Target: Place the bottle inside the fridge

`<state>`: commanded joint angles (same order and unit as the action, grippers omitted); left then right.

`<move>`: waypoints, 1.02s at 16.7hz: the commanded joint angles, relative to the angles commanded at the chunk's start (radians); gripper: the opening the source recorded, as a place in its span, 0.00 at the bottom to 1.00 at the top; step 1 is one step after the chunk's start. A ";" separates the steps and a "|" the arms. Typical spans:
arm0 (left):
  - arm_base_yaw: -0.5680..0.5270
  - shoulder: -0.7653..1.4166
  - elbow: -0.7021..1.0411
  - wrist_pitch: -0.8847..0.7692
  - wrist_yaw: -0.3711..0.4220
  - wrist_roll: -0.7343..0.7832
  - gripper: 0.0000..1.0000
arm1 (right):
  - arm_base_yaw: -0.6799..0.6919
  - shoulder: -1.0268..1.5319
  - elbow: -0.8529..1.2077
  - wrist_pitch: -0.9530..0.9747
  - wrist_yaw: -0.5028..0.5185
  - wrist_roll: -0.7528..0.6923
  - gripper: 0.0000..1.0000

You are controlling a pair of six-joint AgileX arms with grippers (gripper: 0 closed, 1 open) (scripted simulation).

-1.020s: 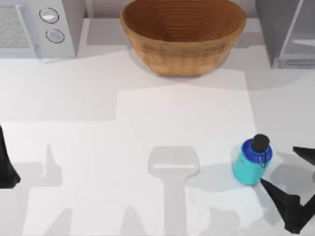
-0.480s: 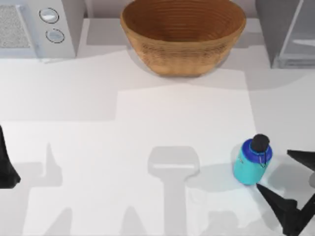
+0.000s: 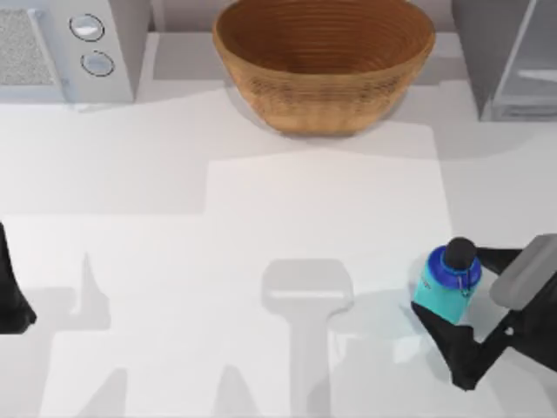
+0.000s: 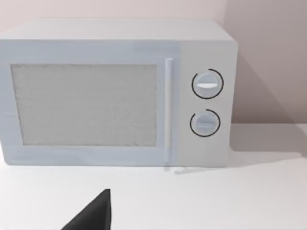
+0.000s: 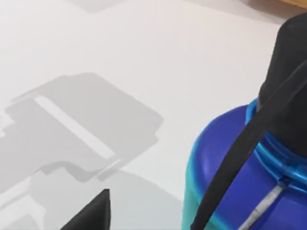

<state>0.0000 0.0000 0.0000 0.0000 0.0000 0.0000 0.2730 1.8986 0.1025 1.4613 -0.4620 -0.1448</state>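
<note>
The right hand [image 3: 457, 305] sits low at the right side of the white tabletop [image 3: 261, 218], its two dark fingers spread wide in a released state, one fingertip [image 3: 426, 315] reaching along the near side of the bottle [image 3: 442, 283] and the other finger running along its far side by the cap. The bottle stands upright between those fingers, not clenched; whether either finger touches it I cannot tell. It is a squat cyan bottle with a dark blue shoulder, a black round cap [image 3: 459, 253] and a thin loop hanging from the neck. In the right wrist view the bottle [image 5: 240, 158] looms close, its blue shoulder and black cap [image 5: 288, 72] just ahead of the hand, with one dark fingertip [image 5: 93, 213] at the frame's edge over the bare tabletop. Well beyond the right hand, at the far right corner, stands the fridge [image 3: 509, 57], dark grey with a pale glassy panel. Farther across from the hand, at the back middle, rests a large woven basket [image 3: 324, 65], and at the far left corner a light grey microwave [image 3: 65, 48] with two round dials. The left hand [image 3: 10, 300] is parked at the left edge; its wrist view faces the microwave [image 4: 115, 93], with one dark fingertip [image 4: 96, 213] showing, and I cannot tell whether that hand is released or clenched.
</note>
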 joint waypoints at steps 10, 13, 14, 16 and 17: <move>0.000 0.000 0.000 0.000 0.000 0.000 1.00 | 0.029 0.039 0.025 0.023 0.028 0.011 0.70; 0.000 0.000 0.000 0.000 0.000 0.000 1.00 | 0.029 0.039 0.025 0.023 0.028 0.011 0.48; 0.000 0.000 0.000 0.000 0.000 0.000 1.00 | 0.029 0.039 0.025 0.023 0.028 0.011 0.40; 0.000 0.000 0.000 0.000 0.000 0.000 1.00 | 0.029 0.039 0.025 0.023 0.028 0.011 0.25; 0.000 0.000 0.000 0.000 0.000 0.000 1.00 | 0.029 0.039 0.025 0.023 0.028 0.011 0.18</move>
<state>0.0000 0.0000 0.0000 0.0000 0.0000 0.0000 0.3018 1.9375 0.1273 1.4845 -0.4339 -0.1338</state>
